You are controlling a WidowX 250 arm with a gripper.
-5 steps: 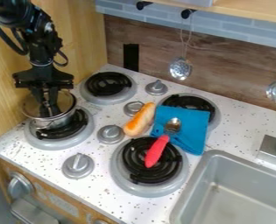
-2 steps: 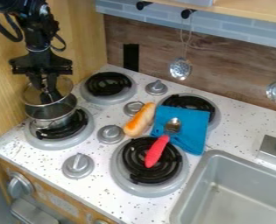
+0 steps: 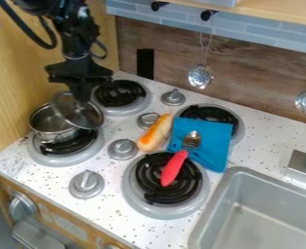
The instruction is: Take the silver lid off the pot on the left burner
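My gripper (image 3: 82, 99) is at the upper left, over the gap between the two left burners, shut on the clear lid (image 3: 86, 116). That lid hangs tilted and overlaps the right side of the metal pot (image 3: 54, 134) in this view; whether they touch I cannot tell. The pot stands on the front left burner, its inside partly visible. To the right, a bread roll (image 3: 155, 132) lies beside a folded blue cloth (image 3: 210, 151). A spoon with a red handle (image 3: 174, 168) rests partly on the cloth and extends over the front right burner.
Grey knobs (image 3: 123, 149) stand between the burners. The back left burner (image 3: 120, 94) is just behind the lid. A wooden wall (image 3: 6, 112) borders the left side, and a grey sink (image 3: 265, 214) is at the lower right. Ladles (image 3: 200, 76) hang behind.
The gripper has moved right, carrying the lid off from over the pot; the lid rose first and now tilts at the pot's right side. The pot stayed put.
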